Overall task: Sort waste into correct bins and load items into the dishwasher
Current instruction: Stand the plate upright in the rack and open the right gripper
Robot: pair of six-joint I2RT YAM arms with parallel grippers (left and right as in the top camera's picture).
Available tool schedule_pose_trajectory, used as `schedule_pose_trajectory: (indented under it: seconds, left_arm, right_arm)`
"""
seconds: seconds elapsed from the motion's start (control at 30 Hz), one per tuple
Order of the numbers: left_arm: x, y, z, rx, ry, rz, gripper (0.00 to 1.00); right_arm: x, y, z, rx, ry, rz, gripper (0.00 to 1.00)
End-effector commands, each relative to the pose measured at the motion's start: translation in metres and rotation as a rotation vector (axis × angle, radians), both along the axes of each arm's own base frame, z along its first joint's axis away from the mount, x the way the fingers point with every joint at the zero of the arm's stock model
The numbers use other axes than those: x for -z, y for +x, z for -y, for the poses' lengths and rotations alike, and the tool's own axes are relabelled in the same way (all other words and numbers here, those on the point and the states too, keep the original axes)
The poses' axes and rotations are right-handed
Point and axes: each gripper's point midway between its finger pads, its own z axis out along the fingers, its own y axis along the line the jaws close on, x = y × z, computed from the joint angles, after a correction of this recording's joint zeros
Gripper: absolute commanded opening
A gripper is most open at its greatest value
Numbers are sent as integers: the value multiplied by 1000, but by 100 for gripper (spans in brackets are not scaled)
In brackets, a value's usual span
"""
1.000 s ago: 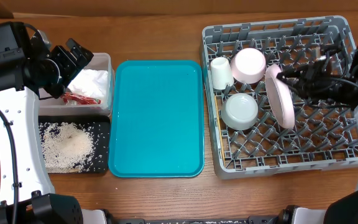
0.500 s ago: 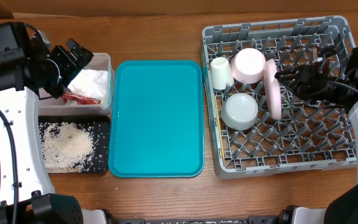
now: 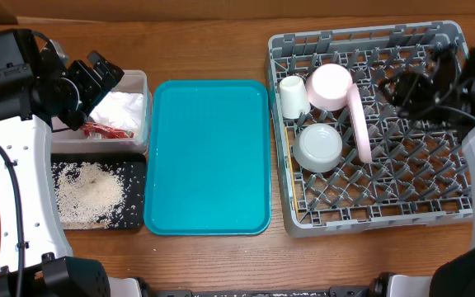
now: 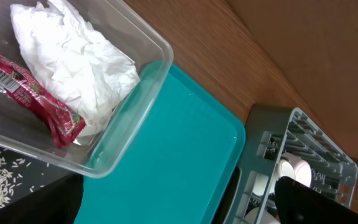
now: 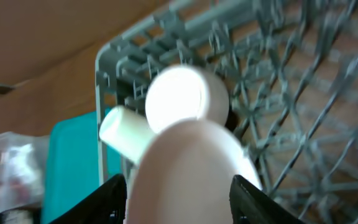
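The pale pink plate stands on edge between pegs in the grey dishwasher rack. Beside it sit the pink bowl, white cup and grey-white bowl. Thin tan chopsticks lie along the rack's left wall. My right gripper hovers just right of the plate's top, open; the plate shows blurred between its fingers. My left gripper hangs open over the clear tub, which holds the white napkin and red wrapper. Rice covers the black tray.
The teal serving tray lies between the bins and the rack. The rack's right half and front rows hold only upright pegs. Both white arm bodies stand at the table's left and right edges.
The plate went from leaning to standing upright in the rack. My right gripper opened off it and drew back up and to the right. The left arm has not moved.
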Motion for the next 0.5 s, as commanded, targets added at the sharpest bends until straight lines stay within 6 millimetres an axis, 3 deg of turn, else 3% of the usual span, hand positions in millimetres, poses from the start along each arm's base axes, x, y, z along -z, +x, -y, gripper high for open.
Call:
schedule_pose_trajectory:
  seconds: [0.0,0.03,0.1,0.13,0.17,0.3,0.47]
  left_arm:
    - [-12,0,-1,-9,7,29,100]
    - [-12,0,-1,-9,7,29,100]
    - [-12,0,-1,-9,7,29,100]
    - [-12,0,-1,-9,7,29,100]
    - [-12,0,-1,-9,7,29,100]
    - [-12,0,-1,-9,7,29,100]
    - [-12,0,-1,-9,7,29,100]
  right_arm:
    - [-65,8,-1,-5,-266,182,55]
    - [-82,5,-16,-50,-356,223,55]
    - [-91,-1,-31,-68,-441,234,57]
    - [-92,-5,-36,-68,-475,233,73]
    - [-93,-8,-42,-69,-503,230,100]
    - [-80,-24,-67,-135,-553,174,100]
    - [-66,-35,-71,-171,-559,107,100]
